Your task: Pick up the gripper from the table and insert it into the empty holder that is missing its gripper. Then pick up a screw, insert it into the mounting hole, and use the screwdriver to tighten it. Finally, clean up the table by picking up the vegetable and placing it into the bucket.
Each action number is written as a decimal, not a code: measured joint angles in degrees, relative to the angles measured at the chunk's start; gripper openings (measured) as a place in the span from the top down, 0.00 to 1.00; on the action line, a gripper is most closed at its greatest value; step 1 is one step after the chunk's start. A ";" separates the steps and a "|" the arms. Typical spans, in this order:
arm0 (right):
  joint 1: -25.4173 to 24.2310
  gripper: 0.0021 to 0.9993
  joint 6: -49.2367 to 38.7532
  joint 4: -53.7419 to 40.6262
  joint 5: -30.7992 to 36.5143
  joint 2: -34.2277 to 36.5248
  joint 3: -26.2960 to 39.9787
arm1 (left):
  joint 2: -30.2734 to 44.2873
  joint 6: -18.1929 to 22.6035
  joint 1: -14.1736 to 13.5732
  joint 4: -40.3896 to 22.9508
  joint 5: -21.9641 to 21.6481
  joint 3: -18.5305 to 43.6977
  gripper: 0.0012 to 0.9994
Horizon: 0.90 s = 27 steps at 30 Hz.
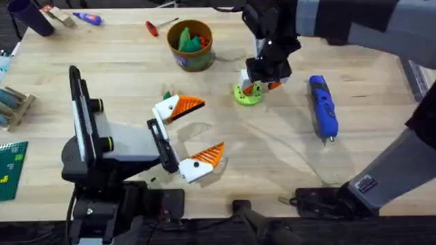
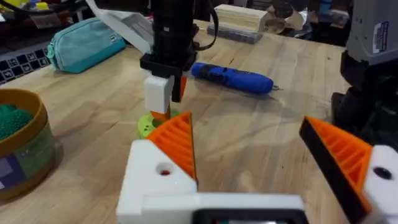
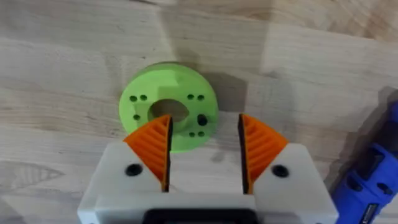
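The right gripper (image 3: 204, 134) hangs just over the table with its two orange pads apart and nothing between them, straddling the right rim of a green disc (image 3: 168, 93) that lies flat on the wood. The disc has a round hole in the middle and small holes around it, one of which looks dark, though I cannot tell what is in it. From above, that gripper (image 1: 264, 83) sits right over the disc (image 1: 244, 96) a little past the middle of the table, its arm running off to the upper right. Just beside it, on the right, the blue screwdriver (image 1: 323, 107) lies flat with its bit pointing toward the arms' bases. The left gripper (image 1: 211, 126) is held up near the centre, well short of the disc, its white and orange fingers spread wide on nothing; in its own view (image 2: 245, 130) they frame the disc (image 2: 146, 124) and the screwdriver (image 2: 233, 78) beyond. The bucket (image 1: 194, 61) stands upright toward the far edge, left of the right gripper, with the green vegetable (image 1: 191, 39) inside it. A red-handled tool (image 1: 151, 27) lies just left of the bucket, and a purple cup (image 1: 30, 17) stands at the far left corner.
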 joint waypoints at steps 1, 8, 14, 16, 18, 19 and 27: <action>0.00 0.47 0.00 0.00 -0.01 0.00 0.00 | 0.00 0.00 0.00 0.00 0.00 0.00 0.01; 0.00 0.52 0.17 0.22 0.00 0.01 0.00 | 0.00 0.00 0.00 0.00 0.00 0.00 0.01; 0.00 0.62 0.17 0.24 -0.01 0.01 0.00 | 0.00 0.00 0.00 0.00 0.00 0.00 0.01; 0.00 0.65 0.20 0.22 -0.01 0.02 0.00 | 0.00 0.00 0.00 0.00 0.00 0.00 0.01; 0.00 0.69 0.19 0.23 -0.01 0.01 0.00 | 0.00 0.00 0.00 0.00 0.00 0.00 0.01; 0.00 0.70 0.20 0.22 -0.01 0.01 0.00 | 0.00 0.00 0.00 0.00 0.00 0.00 0.01; 0.00 0.83 0.21 0.25 -0.01 0.00 0.00 | 0.01 0.00 0.00 0.00 0.00 0.00 0.01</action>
